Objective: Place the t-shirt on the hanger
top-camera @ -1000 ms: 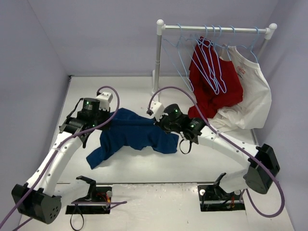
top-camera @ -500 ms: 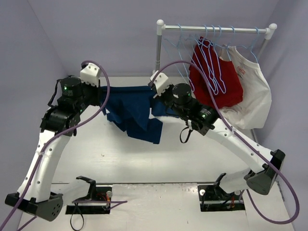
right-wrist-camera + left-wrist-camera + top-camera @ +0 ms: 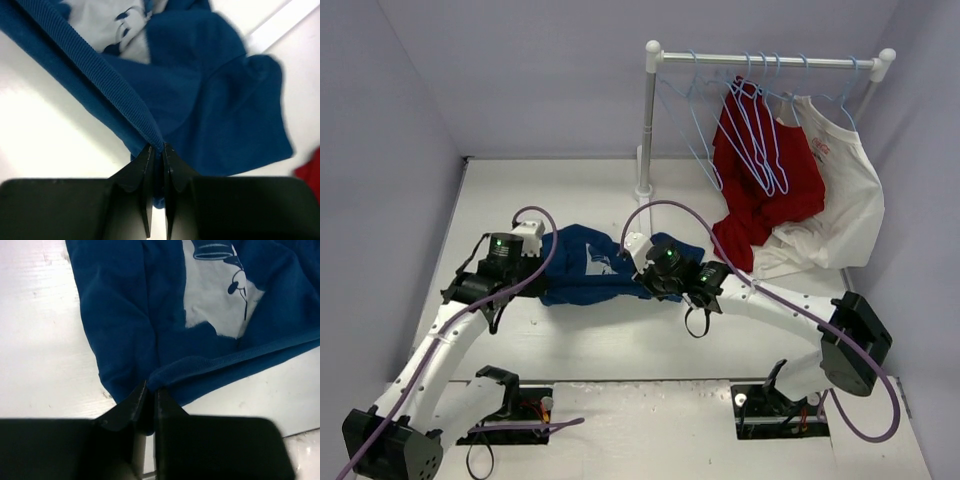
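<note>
The navy t-shirt [image 3: 588, 272] is stretched by its edge above the table between my two arms, its white printed cartoon facing up. My left gripper [image 3: 532, 272] is shut on the shirt's left edge; the left wrist view shows its jaws pinching the hem of the t-shirt [image 3: 150, 340]. My right gripper [image 3: 645, 282] is shut on the hem at the right, as the right wrist view shows on the t-shirt [image 3: 210, 95]. Several light-blue wire hangers [image 3: 705, 140] hang on the rail at the back right, apart from both grippers.
A white clothes rail [image 3: 770, 60] on a post [image 3: 647, 130] stands at the back right. A red shirt [image 3: 760, 170] and a white shirt [image 3: 840, 200] hang from it and drape onto the table. Walls close in left and right.
Both grippers lifted the shirt and stretched it in the air, then came down. Now the shirt's edge is stretched taut above the table, still held at both ends.
</note>
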Motion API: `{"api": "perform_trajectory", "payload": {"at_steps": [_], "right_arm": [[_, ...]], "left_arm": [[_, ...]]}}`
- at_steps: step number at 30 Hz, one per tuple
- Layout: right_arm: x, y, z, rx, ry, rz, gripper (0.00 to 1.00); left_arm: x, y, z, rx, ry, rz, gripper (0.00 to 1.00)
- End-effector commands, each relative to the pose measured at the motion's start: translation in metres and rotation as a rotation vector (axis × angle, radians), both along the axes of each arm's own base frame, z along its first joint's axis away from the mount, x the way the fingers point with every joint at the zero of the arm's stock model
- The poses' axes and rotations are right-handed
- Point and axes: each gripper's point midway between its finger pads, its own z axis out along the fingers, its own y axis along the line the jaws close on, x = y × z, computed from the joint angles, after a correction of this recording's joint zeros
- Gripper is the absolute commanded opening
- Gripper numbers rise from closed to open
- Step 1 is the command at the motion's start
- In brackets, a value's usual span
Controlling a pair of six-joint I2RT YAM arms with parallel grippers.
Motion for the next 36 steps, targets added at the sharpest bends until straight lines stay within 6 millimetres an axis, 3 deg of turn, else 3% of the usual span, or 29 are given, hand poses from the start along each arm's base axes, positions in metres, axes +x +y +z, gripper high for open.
{"api": "perform_trajectory", "payload": {"at_steps": [1,2,3,6,7,10,15,17,22,25,26,27,32,34,36], "right_arm": [[-0.019,-0.006,-0.014,0.029,0.087,-0.102,0.10],[-0.025,-0.005,-0.017,0.036,0.109,-0.103,0.12],[-0.031,-0.003,-0.020,0.056,0.139,-0.119,0.16],[-0.043,-0.001,-0.018,0.097,0.182,-0.131,0.29],[-0.044,-0.001,-0.016,0.105,0.183,-0.130,0.30],[-0.045,-0.002,0.008,0.148,0.161,-0.135,0.43],[-0.024,-0.014,0.079,0.196,0.000,-0.183,0.60],[-0.008,-0.022,0.118,0.226,-0.100,-0.232,0.64],[0.047,-0.074,0.201,0.304,-0.282,-0.433,0.69],[0.073,-0.099,0.234,0.324,-0.351,-0.504,0.70],[0.077,-0.099,0.235,0.318,-0.352,-0.500,0.70],[0.087,-0.104,0.253,0.340,-0.379,-0.514,0.70],[0.088,-0.086,0.256,0.384,-0.339,-0.439,0.70],[0.082,-0.075,0.241,0.386,-0.288,-0.382,0.69],[0.072,-0.060,0.202,0.358,-0.187,-0.309,0.66]], "left_arm": [[-0.017,0.006,0.013,-0.115,0.005,0.161,0.13],[-0.022,0.004,0.012,-0.134,0.006,0.158,0.21],[-0.029,0.000,0.012,-0.168,0.013,0.156,0.37],[-0.036,0.001,0.018,-0.187,0.012,0.174,0.54],[-0.036,0.001,0.022,-0.188,0.004,0.172,0.55],[-0.035,0.008,0.027,-0.159,-0.002,0.197,0.67],[-0.025,0.010,0.034,-0.134,-0.006,0.199,0.68],[-0.019,0.011,0.038,-0.119,-0.008,0.204,0.68],[-0.001,0.004,0.036,-0.089,0.008,0.137,0.68],[0.007,-0.001,0.029,-0.078,0.024,0.095,0.68],[0.010,-0.002,0.026,-0.079,0.030,0.093,0.68],[0.013,-0.005,0.020,-0.086,0.040,0.091,0.68],[0.023,-0.029,0.013,-0.157,0.055,0.037,0.68],[0.028,-0.034,0.014,-0.144,0.052,0.014,0.68],[0.036,-0.048,0.017,-0.096,0.049,-0.071,0.68]]}}
